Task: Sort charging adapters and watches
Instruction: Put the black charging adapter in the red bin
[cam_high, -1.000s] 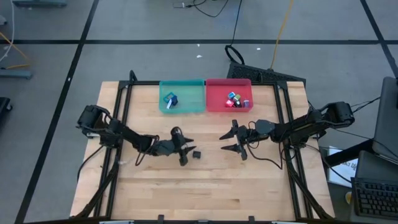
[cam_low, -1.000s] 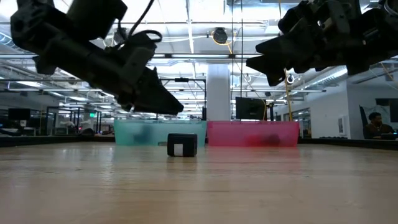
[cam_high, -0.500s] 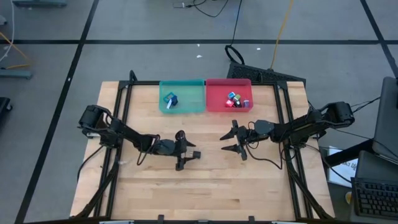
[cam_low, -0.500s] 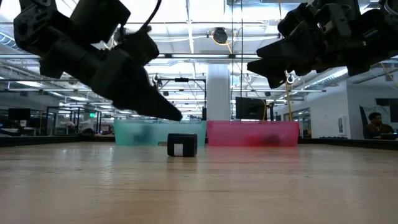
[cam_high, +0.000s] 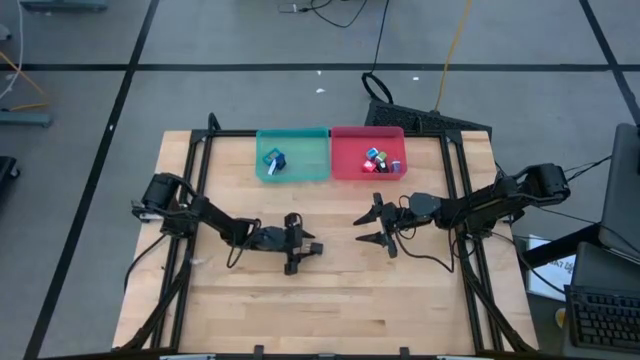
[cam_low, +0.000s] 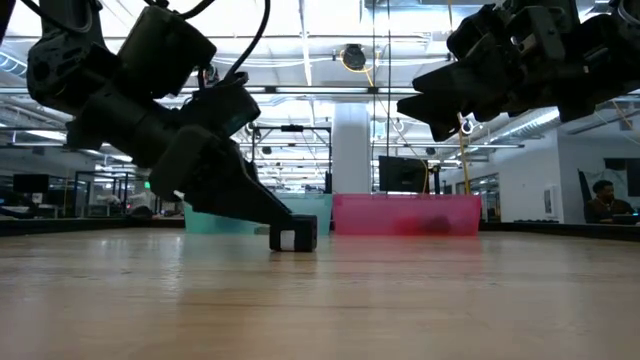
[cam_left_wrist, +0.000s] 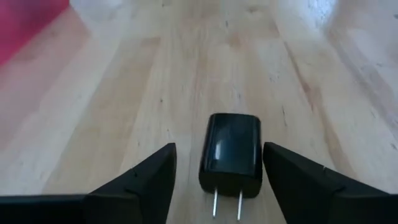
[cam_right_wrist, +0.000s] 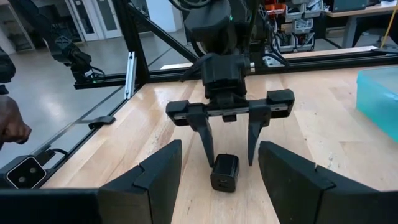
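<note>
A black charging adapter (cam_left_wrist: 231, 152) lies flat on the wooden table (cam_high: 400, 300), its two prongs pointing back at my left arm. My left gripper (cam_left_wrist: 219, 148) is open and low over the table. One of its fingers stands on each side of the adapter, with a gap showing on one side only. The right wrist view shows the same from the front, with the adapter (cam_right_wrist: 225, 171) between the two left fingers. My right gripper (cam_high: 358, 229) hangs open above the table, right of the adapter, with nothing between its fingers.
At the table's far edge a teal bin (cam_high: 310, 168) holds watches. Beside it a red bin (cam_high: 345, 165) holds several coloured adapters. Black frame rails (cam_high: 195, 180) run along the table's left and right sides. Bare wood lies near the front edge.
My left gripper has opened wide, rolled, and sunk toward the table. It has moved a little toward the front edge, so its fingers now straddle the black adapter. The adapter has stayed where it was.
</note>
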